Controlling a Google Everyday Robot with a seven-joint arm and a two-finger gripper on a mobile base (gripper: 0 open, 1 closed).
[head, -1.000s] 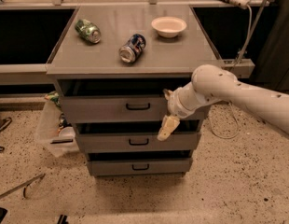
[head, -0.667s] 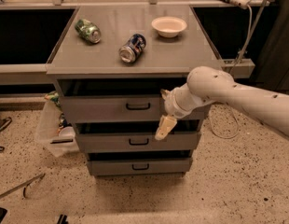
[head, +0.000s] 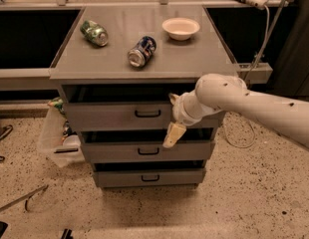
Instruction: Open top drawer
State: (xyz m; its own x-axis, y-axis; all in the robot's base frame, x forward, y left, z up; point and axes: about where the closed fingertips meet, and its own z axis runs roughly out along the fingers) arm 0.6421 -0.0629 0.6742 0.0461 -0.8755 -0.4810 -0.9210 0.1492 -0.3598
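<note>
The top drawer [head: 109, 116] is the widest grey front of the cabinet, with a small black loop handle [head: 147, 113] at its centre. A dark gap shows above its front. My gripper [head: 171, 116] hangs in front of this drawer, just right of the handle, on a white arm [head: 254, 106] that comes in from the right. It is open: one cream finger [head: 173, 134] points down over the gap below the drawer, and the other tip shows at the drawer's upper edge. It holds nothing and stands apart from the handle.
Two shorter grey drawers [head: 144, 151] [head: 149, 177] sit below. On the cabinet top [head: 204, 59] lie a green can [head: 93, 32], a blue can [head: 142, 51] and a white bowl [head: 180, 28]. A plastic bin [head: 57, 138] stands left of the cabinet. A cable [head: 236, 133] lies on the floor at the right.
My gripper and arm have shifted a little to the left, closer to the top drawer's handle. The drawers have not moved.
</note>
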